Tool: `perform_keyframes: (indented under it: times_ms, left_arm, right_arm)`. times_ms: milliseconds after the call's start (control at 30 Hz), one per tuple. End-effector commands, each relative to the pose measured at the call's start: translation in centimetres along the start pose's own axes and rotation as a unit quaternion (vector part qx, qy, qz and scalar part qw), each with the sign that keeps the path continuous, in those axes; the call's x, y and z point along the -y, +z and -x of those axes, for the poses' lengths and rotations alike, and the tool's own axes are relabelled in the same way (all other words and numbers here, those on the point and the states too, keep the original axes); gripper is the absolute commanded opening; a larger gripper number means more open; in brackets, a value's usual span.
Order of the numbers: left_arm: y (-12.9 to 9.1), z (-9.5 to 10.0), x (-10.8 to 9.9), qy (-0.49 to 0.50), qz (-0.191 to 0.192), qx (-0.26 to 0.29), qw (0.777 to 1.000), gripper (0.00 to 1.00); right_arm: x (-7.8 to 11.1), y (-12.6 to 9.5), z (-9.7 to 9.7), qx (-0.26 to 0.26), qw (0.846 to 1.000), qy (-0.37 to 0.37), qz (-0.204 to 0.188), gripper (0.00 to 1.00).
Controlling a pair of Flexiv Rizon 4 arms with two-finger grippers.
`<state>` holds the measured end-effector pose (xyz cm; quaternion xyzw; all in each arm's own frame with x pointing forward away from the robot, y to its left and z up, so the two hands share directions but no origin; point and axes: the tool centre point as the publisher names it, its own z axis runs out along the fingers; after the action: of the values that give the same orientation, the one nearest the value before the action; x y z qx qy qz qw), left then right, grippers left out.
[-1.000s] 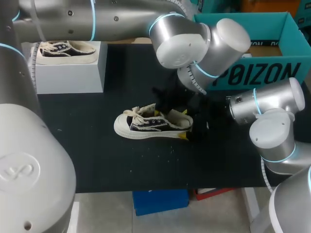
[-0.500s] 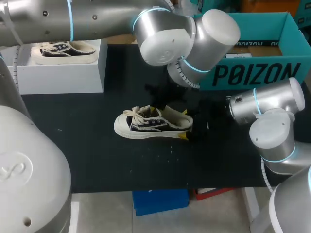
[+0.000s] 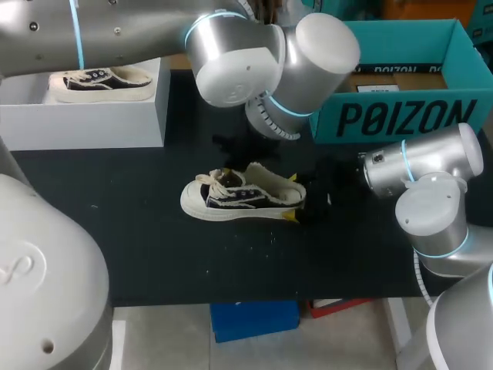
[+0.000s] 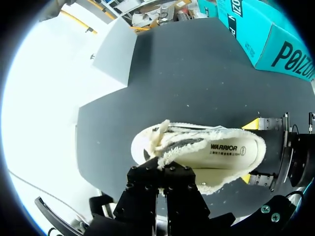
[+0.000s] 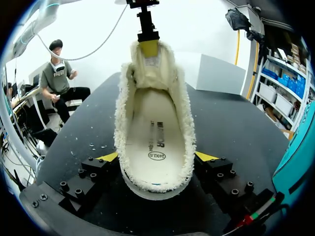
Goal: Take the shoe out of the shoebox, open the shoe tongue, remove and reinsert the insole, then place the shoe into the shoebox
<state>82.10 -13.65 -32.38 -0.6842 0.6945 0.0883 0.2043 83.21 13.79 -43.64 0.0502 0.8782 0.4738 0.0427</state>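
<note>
Over the last second the left arm has drawn back along the shoe [image 3: 243,194], from above its opening toward the toe end. The left gripper [image 3: 229,148] now hangs over the laces. The shoe itself has not shifted on the black table [image 3: 154,254], and the right arm has stayed in its place behind the heel. I judge that the step of opening the tongue is nearly done and that taking out the insole comes next. The teal shoebox [image 3: 400,116] stands open at the far right side, well apart from the shoe.

The head view shows little of the pincers beyond their yellow tips, so the wrist views must tell more. In the right wrist view the right gripper [image 5: 157,160] has its two yellow tips against the two sides of the heel and clamps the shoe. The same view shows the tongue [image 5: 150,66] lifted forward under the yellow tip of the left gripper, and the whole insole [image 5: 155,132] lies bare. In the left wrist view the left gripper's fingers [image 4: 145,189] stand almost together, with their tips down at the tongue, so it seems to pinch it
</note>
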Motion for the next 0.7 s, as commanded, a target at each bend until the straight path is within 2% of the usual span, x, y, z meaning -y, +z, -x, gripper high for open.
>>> perform_keyframes:
  times_ms: [33,500,700]
  left_arm:
    - [0.3,1.4,-0.6,-0.009,-0.005,-0.011,1.000,0.00]
    - [1.5,3.9,-1.5,-0.043,-0.004,-0.005,0.999,0.00]
    - [2.6,4.7,-2.1,-0.054,0.009,-0.007,0.998,0.00]
  right_arm:
    - [0.1,0.2,0.1,0.001,1.000,0.001,0.000,0.00]
    - [0.1,0.2,0.1,0.001,1.000,0.001,0.000,0.00]
    - [0.1,0.2,0.1,0.001,1.000,0.001,0.000,0.00]
